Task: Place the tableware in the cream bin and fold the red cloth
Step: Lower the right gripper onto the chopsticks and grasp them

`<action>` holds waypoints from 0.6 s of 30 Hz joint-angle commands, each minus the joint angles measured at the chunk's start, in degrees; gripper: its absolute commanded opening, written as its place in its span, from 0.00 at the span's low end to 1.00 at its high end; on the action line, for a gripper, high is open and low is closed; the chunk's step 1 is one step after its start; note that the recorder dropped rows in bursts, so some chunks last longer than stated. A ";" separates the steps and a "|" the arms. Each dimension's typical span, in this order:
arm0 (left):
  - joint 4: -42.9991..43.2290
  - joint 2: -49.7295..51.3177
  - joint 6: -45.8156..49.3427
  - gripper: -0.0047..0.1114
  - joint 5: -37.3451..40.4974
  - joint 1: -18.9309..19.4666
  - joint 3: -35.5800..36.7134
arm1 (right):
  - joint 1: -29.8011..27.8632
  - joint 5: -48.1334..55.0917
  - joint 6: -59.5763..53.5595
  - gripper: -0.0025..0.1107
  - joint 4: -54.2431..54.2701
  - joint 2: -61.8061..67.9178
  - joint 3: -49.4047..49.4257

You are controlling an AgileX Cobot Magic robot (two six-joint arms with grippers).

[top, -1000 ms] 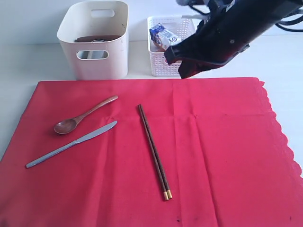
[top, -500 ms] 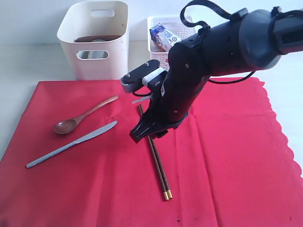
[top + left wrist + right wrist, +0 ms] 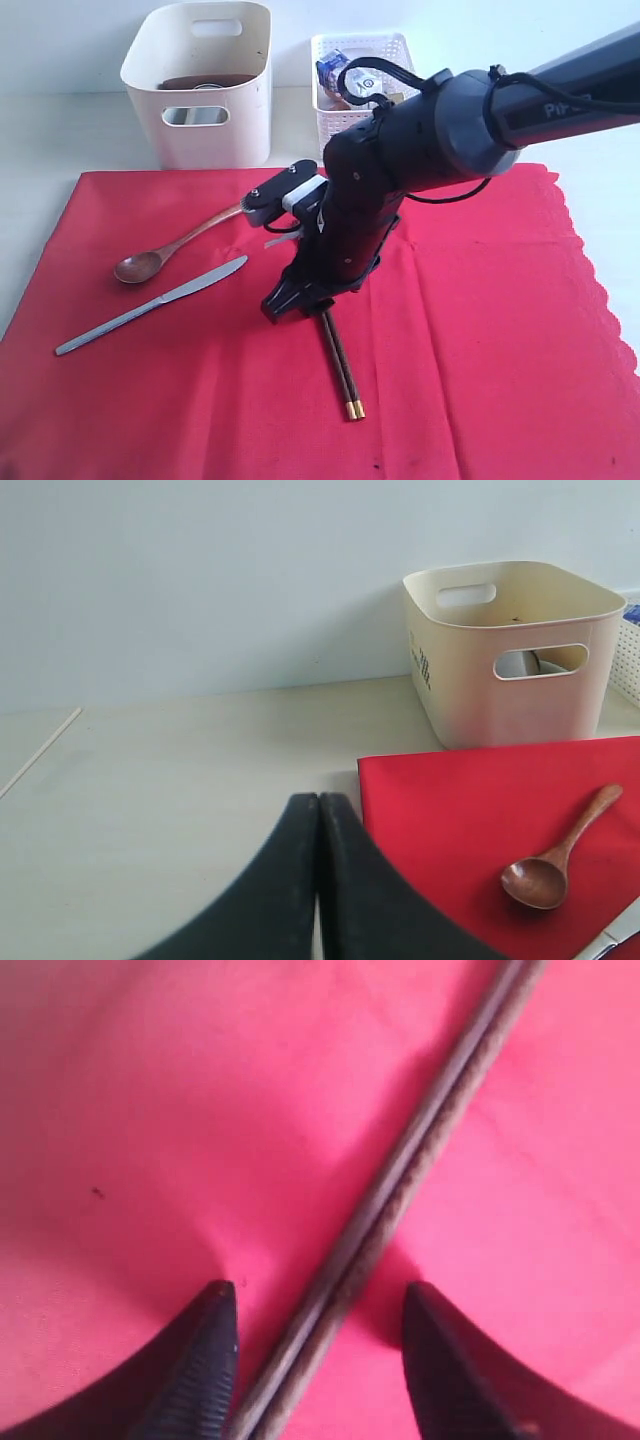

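R hand [image 3: 320,1310] sits low at centre of the exterior frame, fingers spread w/ the chopsticks [image 3: 400,1190] lying between them on the red cloth [image 3: 480,330]. It's open, nothing gripped yet. It straddles the pair so one squeeze prob. takes both. L hand [image 3: 318,880] is pinched together, empty, parked over the bench [image 3: 150,800]. The spoon [image 3: 180,245] & knife [image 3: 150,305] lie centre-left on the cloth. The cream bin [image 3: 200,100] is upper left, so folding waits.

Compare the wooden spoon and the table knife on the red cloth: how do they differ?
The wooden spoon is brown, with a round bowl; the table knife is silver, flat and narrow. The knife is the longer. The spoon lies nearer the cream bin, the knife farther from it. Both lie on the red cloth, slanted alike.
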 commanded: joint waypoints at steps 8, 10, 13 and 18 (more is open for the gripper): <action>-0.31 -0.36 -0.04 0.05 -0.07 -0.30 -0.04 | 1.66 2.38 -1.38 0.10 -1.13 1.67 -0.71; -0.31 -0.36 -0.04 0.05 -0.07 -0.30 -0.04 | 1.66 3.05 -1.38 0.05 -1.13 1.67 -0.71; -0.31 -0.36 -0.04 0.05 -0.07 -0.30 -0.04 | 1.66 4.32 -1.38 0.02 -1.13 1.67 -0.71; -0.31 -0.36 -0.04 0.05 -0.07 -0.30 -0.04 | 1.66 7.46 -1.38 0.02 -2.01 1.04 -0.71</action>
